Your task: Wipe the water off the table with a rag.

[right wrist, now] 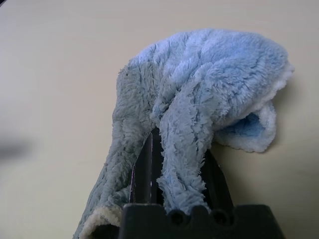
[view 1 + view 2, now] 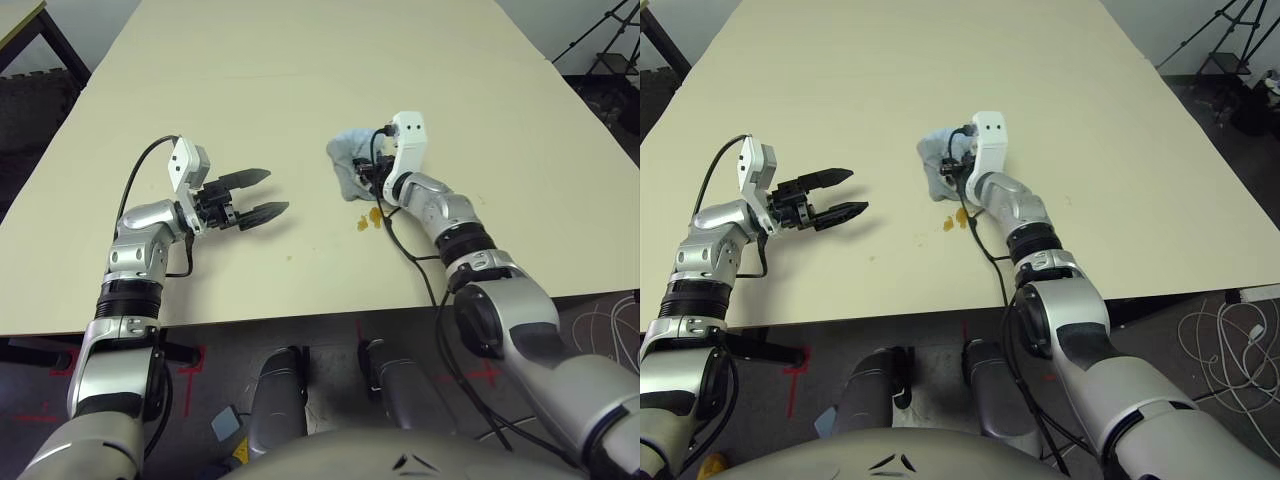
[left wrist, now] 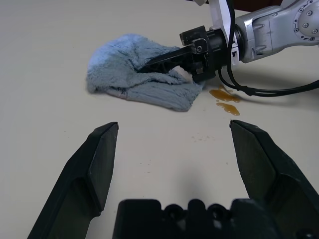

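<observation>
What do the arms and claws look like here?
Both arms are silver with black joint bands. Each wrist carries a white camera block and loose black cables. The left claw and right claw each have two black tapered fingers on a black base.

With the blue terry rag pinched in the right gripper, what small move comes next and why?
Probably drag the blue-grey terry rag back toward the robot over the orange-brown water blotches; the right gripper holds it just beyond them, still unwiped.

The rag [image 2: 352, 160] sits bunched on the counter [image 2: 300, 70], pinched in the right end effector [image 2: 368, 172]. Water [image 2: 370, 217] lies just nearer the robot than the rag. Left of the rag, well apart: the left end effector [image 2: 258, 196].
</observation>
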{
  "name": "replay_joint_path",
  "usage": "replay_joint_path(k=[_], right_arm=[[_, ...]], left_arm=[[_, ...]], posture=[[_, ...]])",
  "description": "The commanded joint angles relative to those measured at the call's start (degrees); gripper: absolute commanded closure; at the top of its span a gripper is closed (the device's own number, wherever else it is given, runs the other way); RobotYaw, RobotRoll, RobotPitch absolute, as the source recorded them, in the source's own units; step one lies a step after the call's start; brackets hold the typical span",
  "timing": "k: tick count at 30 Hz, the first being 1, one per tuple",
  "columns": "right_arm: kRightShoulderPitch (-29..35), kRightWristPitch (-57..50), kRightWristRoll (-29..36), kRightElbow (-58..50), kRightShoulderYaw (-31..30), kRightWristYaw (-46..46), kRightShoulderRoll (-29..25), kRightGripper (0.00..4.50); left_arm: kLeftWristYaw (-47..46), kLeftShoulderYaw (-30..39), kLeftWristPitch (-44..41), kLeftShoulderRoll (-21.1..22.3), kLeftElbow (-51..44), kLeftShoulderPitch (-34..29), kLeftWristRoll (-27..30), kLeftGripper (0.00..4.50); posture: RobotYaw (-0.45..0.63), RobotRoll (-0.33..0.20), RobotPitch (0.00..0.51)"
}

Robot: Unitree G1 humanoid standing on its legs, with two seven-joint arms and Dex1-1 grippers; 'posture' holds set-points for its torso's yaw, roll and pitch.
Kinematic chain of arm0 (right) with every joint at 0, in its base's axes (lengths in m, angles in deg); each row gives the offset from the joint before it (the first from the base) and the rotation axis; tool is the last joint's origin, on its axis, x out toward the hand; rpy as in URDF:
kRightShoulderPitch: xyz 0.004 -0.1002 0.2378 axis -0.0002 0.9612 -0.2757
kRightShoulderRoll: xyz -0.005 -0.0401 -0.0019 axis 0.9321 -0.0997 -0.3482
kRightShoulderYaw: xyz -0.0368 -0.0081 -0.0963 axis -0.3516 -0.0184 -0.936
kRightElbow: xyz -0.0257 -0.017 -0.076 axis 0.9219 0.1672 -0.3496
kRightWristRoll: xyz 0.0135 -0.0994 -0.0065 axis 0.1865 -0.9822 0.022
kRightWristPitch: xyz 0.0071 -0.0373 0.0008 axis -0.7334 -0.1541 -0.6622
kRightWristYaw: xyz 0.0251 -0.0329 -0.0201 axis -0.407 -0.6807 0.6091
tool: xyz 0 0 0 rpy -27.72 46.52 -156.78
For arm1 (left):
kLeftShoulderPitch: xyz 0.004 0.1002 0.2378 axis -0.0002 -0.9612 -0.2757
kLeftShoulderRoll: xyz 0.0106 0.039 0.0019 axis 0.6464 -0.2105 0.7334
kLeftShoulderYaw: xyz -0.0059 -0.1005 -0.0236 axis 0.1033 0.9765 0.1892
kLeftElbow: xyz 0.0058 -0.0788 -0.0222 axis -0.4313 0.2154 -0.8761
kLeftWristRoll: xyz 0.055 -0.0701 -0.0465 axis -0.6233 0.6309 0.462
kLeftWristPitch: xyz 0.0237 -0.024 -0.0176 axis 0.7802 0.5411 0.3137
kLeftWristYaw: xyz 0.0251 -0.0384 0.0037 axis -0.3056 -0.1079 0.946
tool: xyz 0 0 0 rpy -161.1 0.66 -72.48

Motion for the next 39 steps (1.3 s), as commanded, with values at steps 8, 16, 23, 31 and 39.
replay_joint_path(k=[8, 16, 23, 31, 39], right_arm=[[-3.1, 2.43, -0.28, 6.93, 1.3, -2.5, -2.72, 4.39], [-6.19, 5.86, 0.82, 11.98, 5.35, -4.84, -11.78, 4.39], [-6.42, 7.37, 0.86, 13.63, 7.62, -5.71, -17.49, 4.39], [-3.49, 1.18, 2.11, 9.94, 8.13, 1.06, -22.54, 4.39], [9.62, -20.11, 6.63, -14.61, 6.56, 8.27, -24.54, 4.39]], left_arm=[[-0.04, -0.16, -0.78, 0.11, -1.76, -1.19, 0.09, 0.0], [-0.07, -0.23, -0.73, -0.18, -1.45, -0.83, -0.05, 0.0], [0.09, -0.47, -0.41, -0.48, -0.45, 0.04, -0.31, 0.0], [0.22, -0.68, -0.2, -0.9, 0.06, 0.62, -0.54, 0.0], [0.53, -1.04, 0.69, -1.35, 1.93, 1.48, -0.93, 0.0]], posture=[[-0.11, 0.0, 0.154], [-0.11, 0.0, 0.152], [-0.12, 0.0, 0.148], [-0.14, 0.0, 0.145], [-0.16, 0.0, 0.152]])
